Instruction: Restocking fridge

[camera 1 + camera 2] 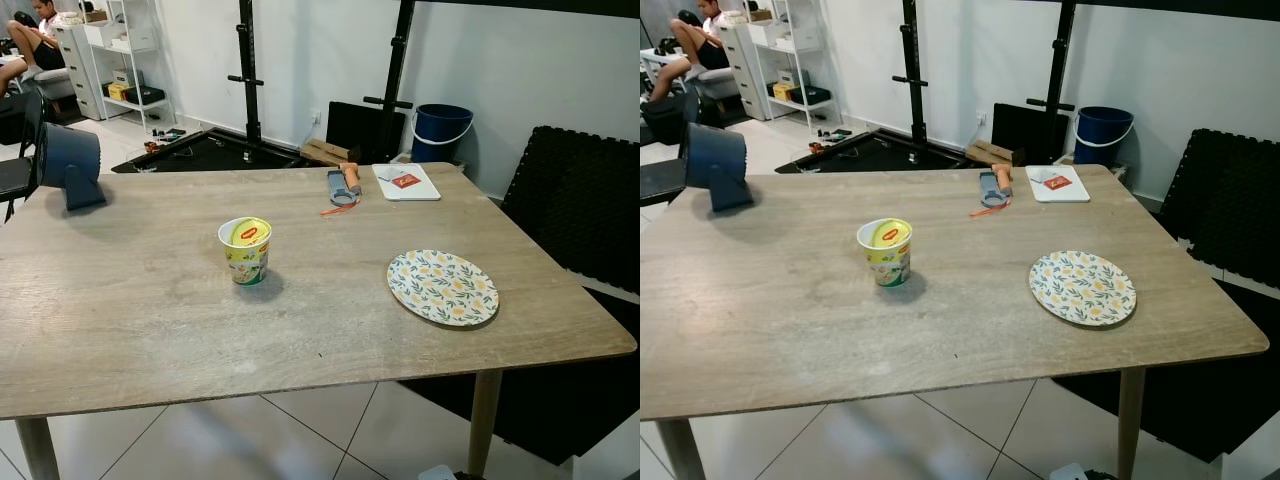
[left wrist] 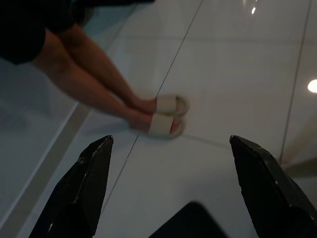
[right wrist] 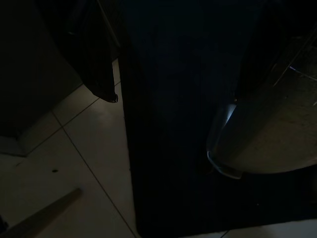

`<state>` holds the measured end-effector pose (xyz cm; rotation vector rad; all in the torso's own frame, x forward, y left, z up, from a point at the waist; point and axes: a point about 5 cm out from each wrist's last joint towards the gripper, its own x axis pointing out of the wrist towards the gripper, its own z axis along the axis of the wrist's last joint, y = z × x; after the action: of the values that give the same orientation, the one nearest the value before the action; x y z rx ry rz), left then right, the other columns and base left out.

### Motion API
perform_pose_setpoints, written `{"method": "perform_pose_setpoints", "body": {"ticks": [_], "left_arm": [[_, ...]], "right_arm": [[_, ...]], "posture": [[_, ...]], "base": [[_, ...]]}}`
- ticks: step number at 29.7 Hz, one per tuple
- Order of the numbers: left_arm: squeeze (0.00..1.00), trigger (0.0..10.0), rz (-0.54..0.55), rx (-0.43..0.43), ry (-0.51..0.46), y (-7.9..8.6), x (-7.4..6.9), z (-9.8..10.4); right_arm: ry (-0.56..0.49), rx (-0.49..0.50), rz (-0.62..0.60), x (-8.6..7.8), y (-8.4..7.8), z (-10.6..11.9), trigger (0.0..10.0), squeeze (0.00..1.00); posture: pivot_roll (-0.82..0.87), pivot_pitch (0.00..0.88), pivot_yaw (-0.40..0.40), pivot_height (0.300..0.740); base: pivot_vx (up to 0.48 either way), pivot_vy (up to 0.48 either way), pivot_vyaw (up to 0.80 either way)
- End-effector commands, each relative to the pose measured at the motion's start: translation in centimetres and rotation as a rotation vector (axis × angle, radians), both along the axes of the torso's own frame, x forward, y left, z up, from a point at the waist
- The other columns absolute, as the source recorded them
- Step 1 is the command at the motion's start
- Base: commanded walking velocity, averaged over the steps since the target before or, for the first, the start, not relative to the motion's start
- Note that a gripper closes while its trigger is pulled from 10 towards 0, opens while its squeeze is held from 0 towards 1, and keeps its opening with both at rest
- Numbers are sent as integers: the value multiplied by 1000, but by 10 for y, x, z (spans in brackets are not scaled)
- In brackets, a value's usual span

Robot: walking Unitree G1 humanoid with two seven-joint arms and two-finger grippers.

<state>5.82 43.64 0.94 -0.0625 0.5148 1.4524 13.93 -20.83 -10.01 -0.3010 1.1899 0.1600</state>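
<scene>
A yellow-and-green paper noodle cup with a foil lid (image 1: pixel 246 250) is standing upright on the pale wood-grain surface (image 1: pixel 150 300), its long axis running vertical and its round lid facing up, with the red label on the lid. The cup is tapering slightly toward its base and is sitting near the middle of the surface. To the right of the cup, well apart from it, a flat oval plate with a yellow lemon-and-leaf print (image 1: pixel 443 287) is lying near the surface's right edge. Beyond the cup, toward the far edge, a small grey-and-orange tool (image 1: pixel 343 186) is lying lengthwise pointing away from the robot, and just beside it a white rectangular pad with a red mark (image 1: pixel 405 181) is lying flat. Far to the left of the cup, a dark blue cylindrical fan (image 1: pixel 70 165) is resting on the surface's far left corner. A blue plastic bucket (image 1: pixel 441 130) is standing on the floor beyond the surface.

The left hand (image 2: pixel 171 186) is hanging over glossy white floor tiles with its two black fingers spread wide; a person's legs in pale sandals (image 2: pixel 166 116) are showing beyond it. The right hand (image 3: pixel 163 134) is hanging in deep shade, fingers apart, over tiled floor.
</scene>
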Motion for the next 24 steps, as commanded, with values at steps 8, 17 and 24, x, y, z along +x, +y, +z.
{"method": "perform_pose_setpoints", "body": {"ticks": [8,17,24], "left_arm": [[0,10000,-55,230,-129,30,41,57],[0,10000,-328,496,-342,32,126,140],[0,10000,-581,570,-512,0,184,178]], "right_arm": [[-1,1,-4,1,-2,0,10000,0],[1,-3,-4,0,-3,1,10000,0],[2,-2,-6,-1,-3,0,10000,0]], "posture": [[2,7,7,740],[-4,9,3,740],[-6,9,2,740]], "base": [[0,0,0],[0,0,0],[0,0,0]]}}
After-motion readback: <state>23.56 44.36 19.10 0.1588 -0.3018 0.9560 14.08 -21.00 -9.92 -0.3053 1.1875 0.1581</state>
